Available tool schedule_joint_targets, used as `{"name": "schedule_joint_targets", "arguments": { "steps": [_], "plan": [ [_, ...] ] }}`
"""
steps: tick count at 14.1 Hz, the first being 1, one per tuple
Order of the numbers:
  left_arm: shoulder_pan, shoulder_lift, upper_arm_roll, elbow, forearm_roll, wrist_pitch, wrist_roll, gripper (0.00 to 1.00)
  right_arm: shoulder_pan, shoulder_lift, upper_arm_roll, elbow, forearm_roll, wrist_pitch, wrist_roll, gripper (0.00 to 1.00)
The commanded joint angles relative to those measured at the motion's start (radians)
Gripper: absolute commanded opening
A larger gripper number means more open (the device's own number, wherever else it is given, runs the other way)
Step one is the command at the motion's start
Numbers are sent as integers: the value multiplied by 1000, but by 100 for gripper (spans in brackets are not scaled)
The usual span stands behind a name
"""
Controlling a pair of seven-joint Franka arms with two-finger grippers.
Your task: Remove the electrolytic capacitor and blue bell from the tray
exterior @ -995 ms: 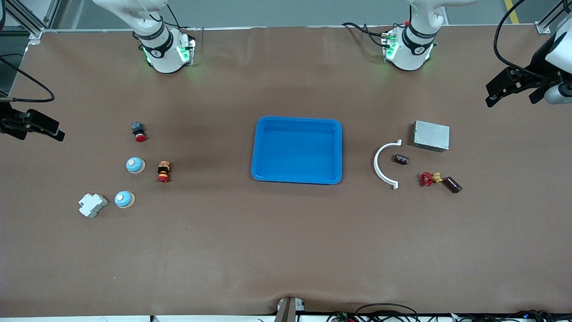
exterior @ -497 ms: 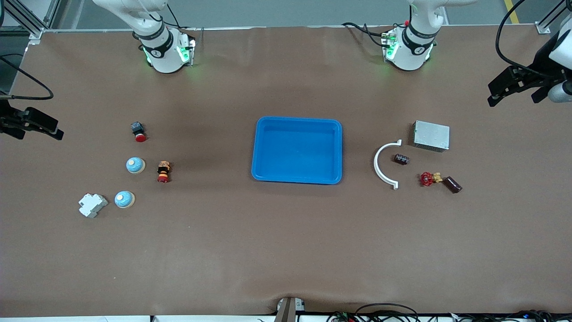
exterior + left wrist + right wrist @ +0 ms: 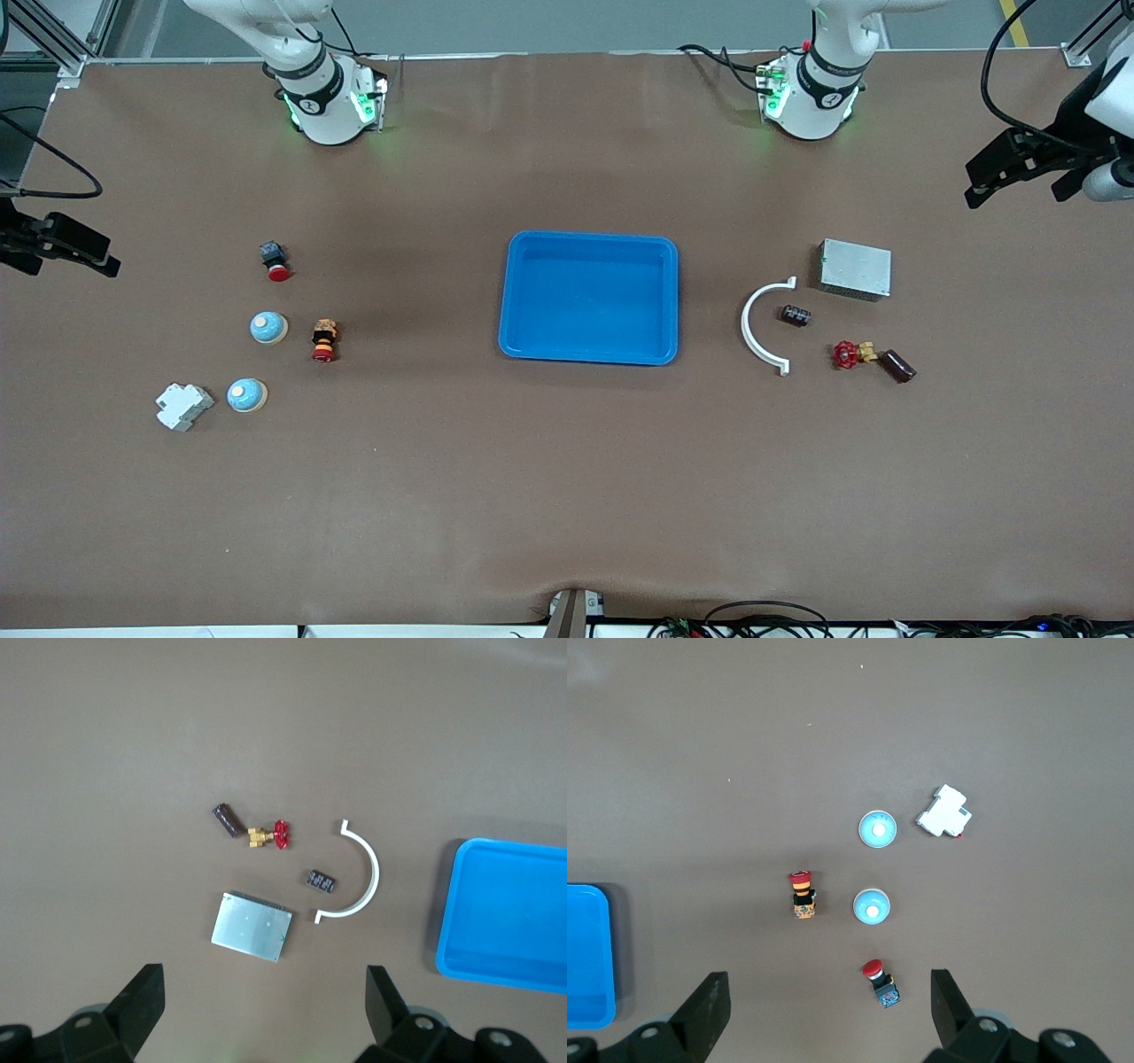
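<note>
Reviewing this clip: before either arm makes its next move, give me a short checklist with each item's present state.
1. Tray holds no parts: ok, its floor shows bare.
2. Blue bells out of the tray: ok, both on the table toward the right arm's end.
3. Capacitors out of the tray: ok, both toward the left arm's end.
4. Left gripper holds nothing: ok, open, over the grey box.
5. Right gripper holds nothing: ok, open, over the red-capped button.
6. Anything left to remove: cannot tell which bell or capacitor was meant.
</note>
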Motion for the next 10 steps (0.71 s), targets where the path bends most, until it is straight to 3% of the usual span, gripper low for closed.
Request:
{"name": "schedule_joint_targets", "arguments": {
  "steps": [1,10],
  "plan": [
    [2,-5,-4,11,-38,-32,-6,100,-14,-30,12,-5,-14,-14,11,100],
    [8,-1,-1,9,-44,-32,-1,100,-12,-39,17,-7,-11,-20,82,100]
  ]
}}
